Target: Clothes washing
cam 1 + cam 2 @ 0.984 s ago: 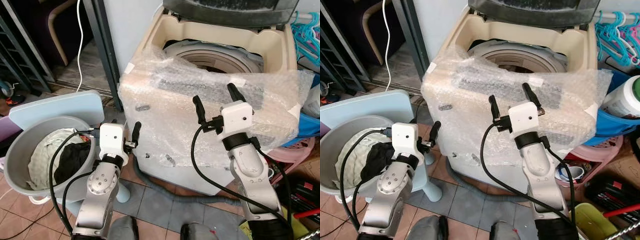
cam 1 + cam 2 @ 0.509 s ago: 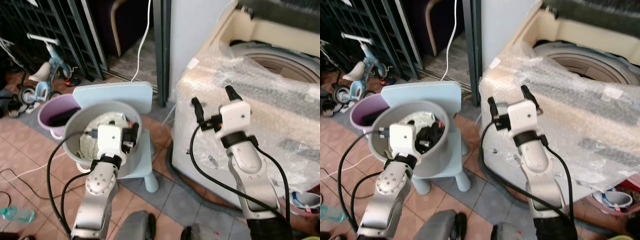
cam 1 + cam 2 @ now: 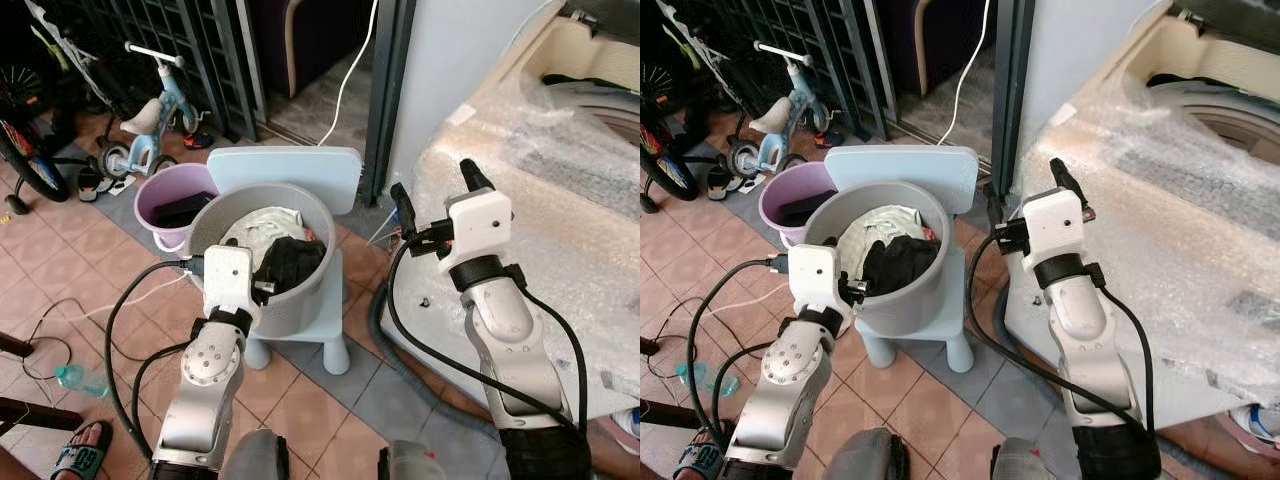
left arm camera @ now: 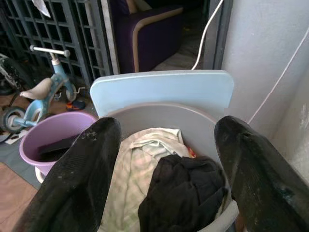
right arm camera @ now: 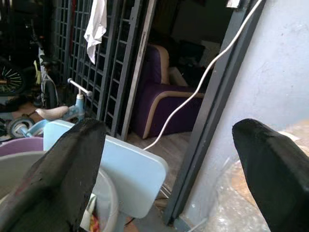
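Grey plastic is what you are looking into: a grey basin (image 3: 300, 290) is sitting on a pale blue child's chair (image 3: 285, 170), holding a pale checked cloth (image 4: 133, 169) with a black garment (image 4: 186, 193) lying on top of it. Just beside the chair, on the tiled floor (image 3: 90, 270), a purple bucket (image 3: 165, 190) is holding something dark. To your right, the washing machine (image 3: 1180, 180) is standing wrapped in bubble wrap (image 3: 1160, 230), its drum open at the top.

Your left claw (image 4: 166, 145) is spreading wide and hovering at the basin's near rim, with the black garment lying between and beyond its fingers, untouched. Your right claw (image 5: 169, 159) is also gaping wide, raised between the chair and the washing machine and gripping nothing.
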### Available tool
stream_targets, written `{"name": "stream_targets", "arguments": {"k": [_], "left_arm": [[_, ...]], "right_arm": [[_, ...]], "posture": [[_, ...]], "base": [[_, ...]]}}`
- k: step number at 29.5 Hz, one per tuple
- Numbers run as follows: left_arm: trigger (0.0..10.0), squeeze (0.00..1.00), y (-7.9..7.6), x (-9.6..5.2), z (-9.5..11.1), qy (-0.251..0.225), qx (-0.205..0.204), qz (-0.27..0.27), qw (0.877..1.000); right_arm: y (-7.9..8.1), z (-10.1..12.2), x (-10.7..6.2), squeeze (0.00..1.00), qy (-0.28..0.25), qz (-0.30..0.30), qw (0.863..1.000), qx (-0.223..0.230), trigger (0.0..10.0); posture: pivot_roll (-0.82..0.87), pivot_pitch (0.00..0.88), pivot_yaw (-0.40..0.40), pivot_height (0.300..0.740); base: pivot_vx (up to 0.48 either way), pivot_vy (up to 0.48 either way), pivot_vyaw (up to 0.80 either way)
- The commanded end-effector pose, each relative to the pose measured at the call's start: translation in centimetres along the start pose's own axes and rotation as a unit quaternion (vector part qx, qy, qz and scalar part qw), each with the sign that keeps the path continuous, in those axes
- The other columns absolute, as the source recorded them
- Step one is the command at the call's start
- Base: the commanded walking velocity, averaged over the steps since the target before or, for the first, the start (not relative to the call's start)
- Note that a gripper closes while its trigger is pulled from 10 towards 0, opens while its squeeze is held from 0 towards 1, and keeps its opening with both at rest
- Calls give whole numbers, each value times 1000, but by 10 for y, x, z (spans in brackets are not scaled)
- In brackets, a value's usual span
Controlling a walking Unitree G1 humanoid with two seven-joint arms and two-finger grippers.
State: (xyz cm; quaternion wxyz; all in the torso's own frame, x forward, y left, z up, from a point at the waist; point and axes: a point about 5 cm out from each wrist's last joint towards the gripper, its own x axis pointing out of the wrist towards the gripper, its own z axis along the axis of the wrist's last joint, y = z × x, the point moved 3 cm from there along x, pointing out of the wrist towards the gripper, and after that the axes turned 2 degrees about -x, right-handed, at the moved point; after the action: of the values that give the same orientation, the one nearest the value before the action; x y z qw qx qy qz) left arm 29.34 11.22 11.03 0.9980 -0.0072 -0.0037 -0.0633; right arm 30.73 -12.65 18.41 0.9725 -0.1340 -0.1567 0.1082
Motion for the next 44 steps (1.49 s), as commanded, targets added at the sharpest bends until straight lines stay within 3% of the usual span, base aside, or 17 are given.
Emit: {"name": "stream_targets", "arguments": {"k": [1,7,16,23,35,44], "left_arm": [[10000,0,7,-2,-5,12,4,18,1000],[10000,0,6,-1,2,-15,13,4,1000],[10000,0,11,-6,0,-17,2,-2,1000],[10000,0,21,-11,-6,-7,-4,15,1000],[10000,0,17,-14,-10,3,-10,7,1000],[10000,0,18,-16,-11,6,-7,7,1000]], "right_arm": [[5,2,0,0,-2,11,1000,6,10000],[5,-1,-1,0,6,14,1000,11,10000],[31,-31,-19,0,76,88,993,35,10000],[24,-43,-31,0,101,67,992,47,10000],[26,-52,-41,0,118,71,989,49,10000],[32,-57,-43,0,129,86,987,51,10000]], "posture": [[-31,120,36,740],[-34,121,35,740],[-31,129,31,740],[-31,135,29,740],[-30,144,31,740],[-25,151,31,740]], "base": [[0,480,0],[0,212,0],[114,0,0],[308,0,0],[340,0,0],[406,0,647]]}}
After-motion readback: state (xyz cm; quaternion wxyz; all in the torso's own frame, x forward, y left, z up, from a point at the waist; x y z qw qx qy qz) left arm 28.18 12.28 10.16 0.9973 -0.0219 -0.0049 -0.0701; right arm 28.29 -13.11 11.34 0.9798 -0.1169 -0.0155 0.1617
